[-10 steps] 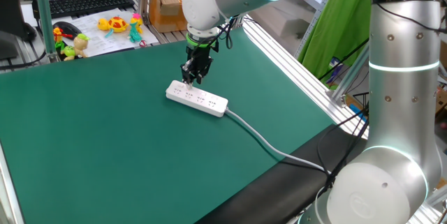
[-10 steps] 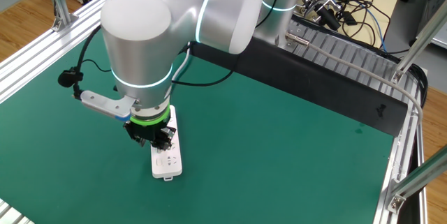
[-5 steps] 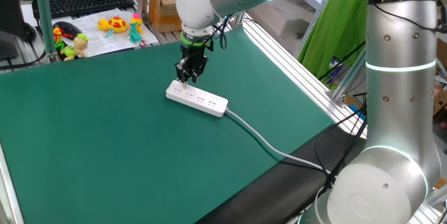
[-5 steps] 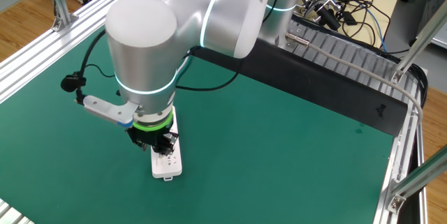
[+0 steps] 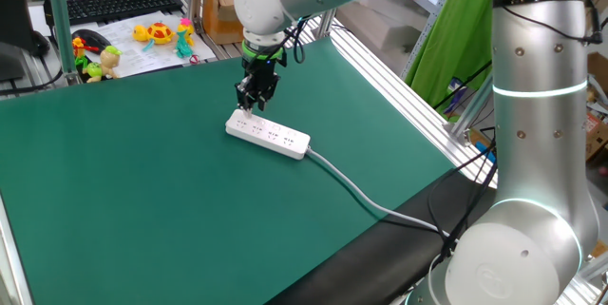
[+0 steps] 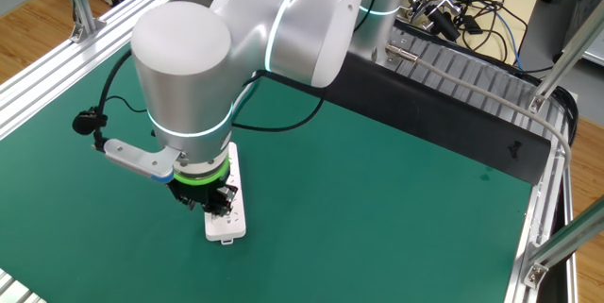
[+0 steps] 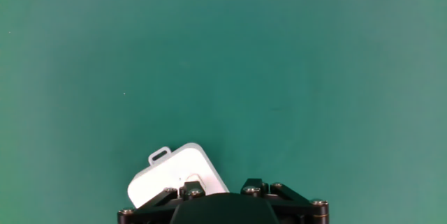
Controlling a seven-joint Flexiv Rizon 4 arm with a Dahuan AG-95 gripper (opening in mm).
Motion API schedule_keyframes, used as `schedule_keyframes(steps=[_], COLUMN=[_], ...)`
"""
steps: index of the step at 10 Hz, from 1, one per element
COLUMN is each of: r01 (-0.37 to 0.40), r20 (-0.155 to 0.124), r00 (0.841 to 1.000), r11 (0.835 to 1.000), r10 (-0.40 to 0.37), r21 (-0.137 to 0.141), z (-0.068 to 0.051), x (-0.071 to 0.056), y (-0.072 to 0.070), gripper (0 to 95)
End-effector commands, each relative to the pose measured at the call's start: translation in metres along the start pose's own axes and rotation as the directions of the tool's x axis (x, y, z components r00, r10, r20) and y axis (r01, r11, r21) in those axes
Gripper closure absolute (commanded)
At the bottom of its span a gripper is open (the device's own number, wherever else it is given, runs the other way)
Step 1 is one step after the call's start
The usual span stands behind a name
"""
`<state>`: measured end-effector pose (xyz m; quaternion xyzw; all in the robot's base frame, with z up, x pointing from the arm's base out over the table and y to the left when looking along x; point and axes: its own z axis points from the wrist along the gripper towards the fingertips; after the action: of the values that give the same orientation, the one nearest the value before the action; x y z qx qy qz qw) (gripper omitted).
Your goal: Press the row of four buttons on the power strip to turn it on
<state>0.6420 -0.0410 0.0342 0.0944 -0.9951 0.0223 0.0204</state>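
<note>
Hand view: power strip (image 7: 178,178), white, flat on green table (image 7: 279,63), free end beneath the gripper (image 5: 251,108). Fingers' opening cannot be told; nothing visibly held. Four buttons (image 5: 269,131) too small to resolve. Likely risk: tip landing beside a button, or strip sliding under an off-centre push.

Power strip (image 5: 268,135), beneath the hand: no legible marking.
Papers (image 5: 142,31), far behind the hand: print too small to read.
</note>
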Motion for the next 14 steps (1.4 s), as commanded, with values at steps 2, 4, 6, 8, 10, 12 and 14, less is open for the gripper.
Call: schedule_keyframes(steps=[2,4,6,8,10,12,14], r01=[-0.001,-0.002,-0.004,-0.003,-0.003,0.000,0.000], r20=[-0.002,-0.003,-0.004,-0.005,-0.007,-0.008,-0.008], r00=[1.000,1.000,1.000,1.000,1.000,1.000,1.000], r11=[1.000,1.000,1.000,1.000,1.000,1.000,1.000], r10=[0.001,0.002,0.004,0.003,0.003,0.000,0.000], r21=[0.000,-0.001,-0.002,-0.003,-0.004,-0.005,-0.009], z=[0.002,0.003,0.004,0.006,0.008,0.010,0.012], x=[-0.002,-0.003,-0.003,-0.005,-0.006,-0.007,-0.006], y=[-0.001,-0.001,-0.001,-0.001,-0.001,-0.002,-0.003], gripper=[57.0,57.0,57.0,57.0,57.0,57.0,57.0])
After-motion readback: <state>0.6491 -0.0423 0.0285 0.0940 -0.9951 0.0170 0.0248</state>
